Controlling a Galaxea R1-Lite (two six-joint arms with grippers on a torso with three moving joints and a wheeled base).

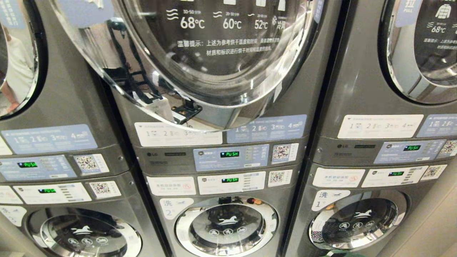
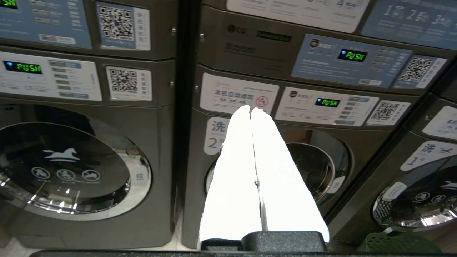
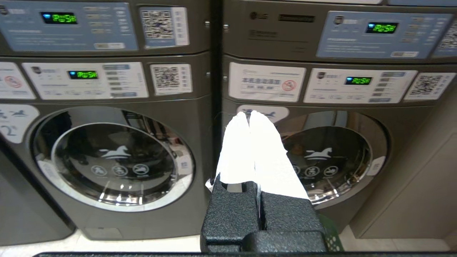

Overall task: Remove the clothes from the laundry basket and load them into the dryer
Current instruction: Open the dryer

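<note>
The middle dryer's big round glass door (image 1: 221, 53), printed with temperatures, fills the top of the head view; it looks swung outward, though I cannot be sure. A green laundry basket (image 2: 396, 242) stands on the floor before the right-hand machines; its rim (image 3: 330, 232) also peeks out behind my right hand. No clothes show. My left gripper (image 2: 250, 109) is shut and empty, pointing at the middle washer. My right gripper (image 3: 249, 114) is shut and empty too, aimed between the middle and right washers. Neither arm is in the head view.
Three grey stacked machines stand side by side, control panels (image 1: 230, 157) reading PUSH and washer doors (image 1: 226, 225) shut below. A person in white is reflected in the left dryer door (image 1: 14, 71). A pale wall panel (image 3: 410, 178) closes the right side.
</note>
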